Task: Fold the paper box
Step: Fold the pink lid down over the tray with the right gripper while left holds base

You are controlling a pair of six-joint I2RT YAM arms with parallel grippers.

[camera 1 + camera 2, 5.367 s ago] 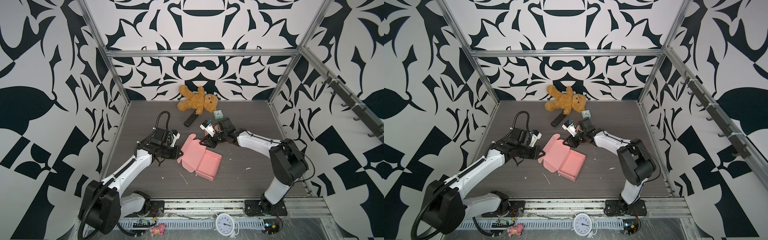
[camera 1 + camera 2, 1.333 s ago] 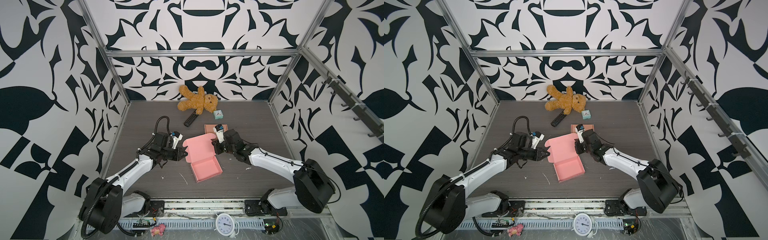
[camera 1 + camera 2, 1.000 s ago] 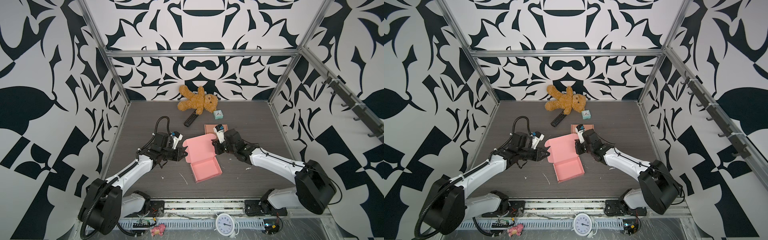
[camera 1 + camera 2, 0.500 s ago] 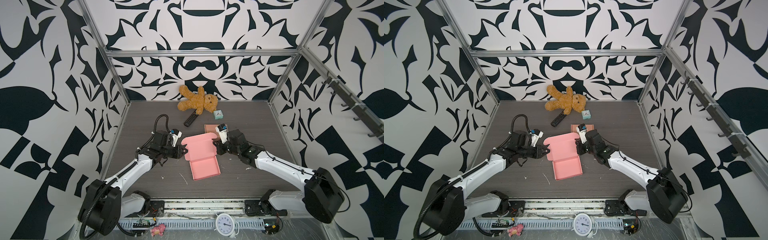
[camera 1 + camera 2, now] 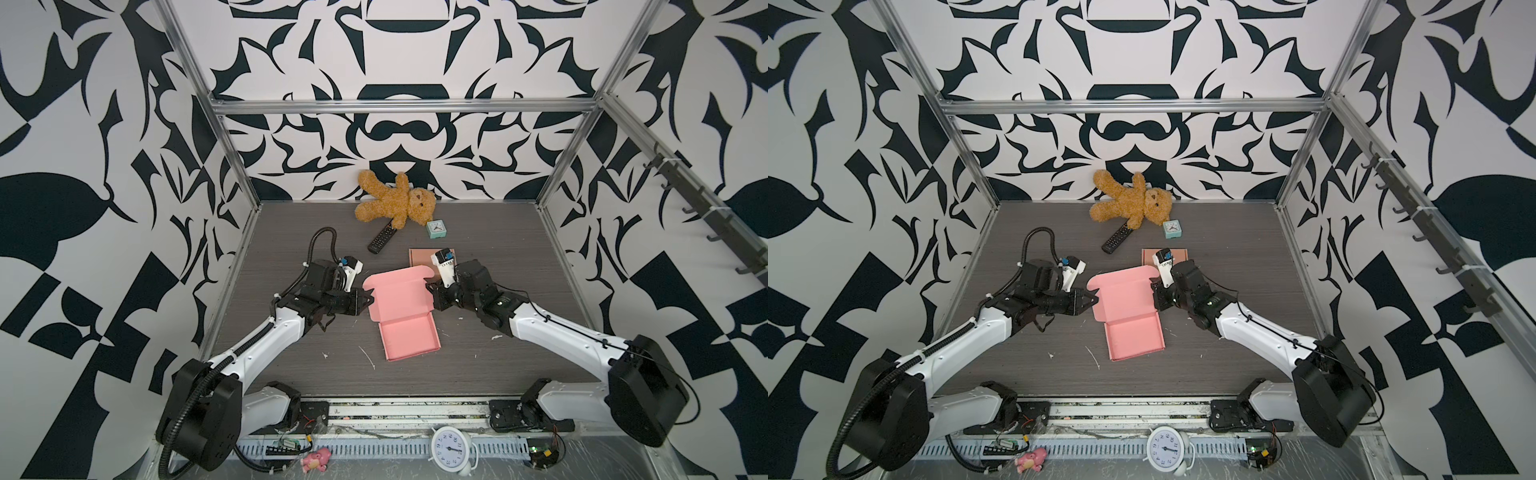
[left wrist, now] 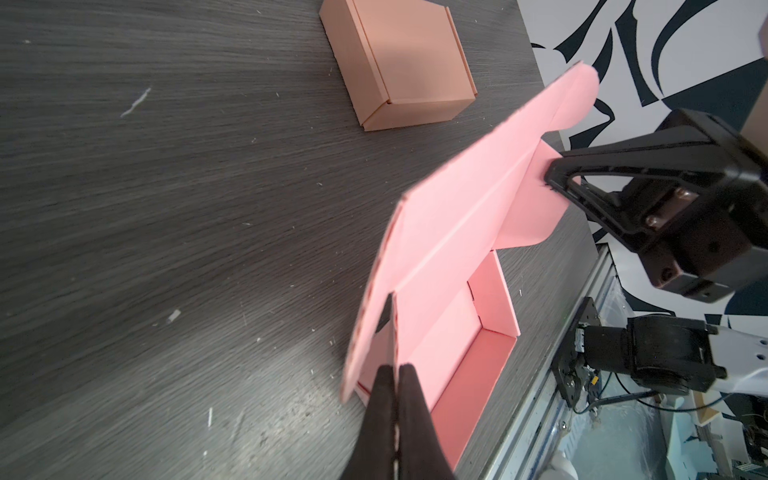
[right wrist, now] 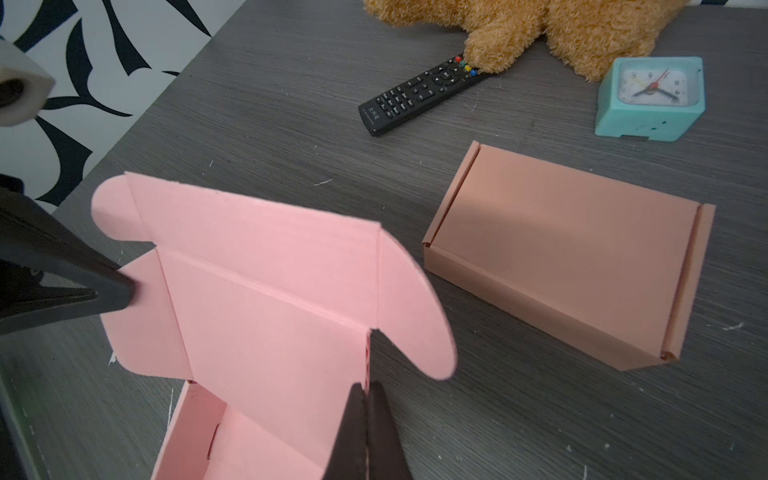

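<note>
The pink paper box [image 5: 409, 338] [image 5: 1134, 334] lies open in the middle of the table, its tray nearest the front. Its lid [image 5: 398, 293] [image 7: 270, 286] is raised behind the tray, with rounded flaps at both sides. My left gripper [image 5: 370, 300] [image 5: 1094, 300] [image 6: 394, 370] is shut on the lid's left side flap, away from the hinge. My right gripper [image 5: 430, 291] [image 5: 1154, 291] [image 7: 366, 388] is shut on the lid's right side edge. Each wrist view shows the other gripper's tip pinching the far side of the lid.
A closed tan box [image 5: 420, 258] [image 7: 569, 257] sits just behind the right gripper. Further back lie a black remote [image 5: 380, 237], a teddy bear [image 5: 395, 201] and a teal clock [image 5: 436, 228]. Walls enclose three sides; a metal rail [image 5: 395, 405] runs along the front.
The lid has been lifted more upright and the box has turned squarer to the front. Both grippers stayed at the lid's sides and moved slightly with it.
</note>
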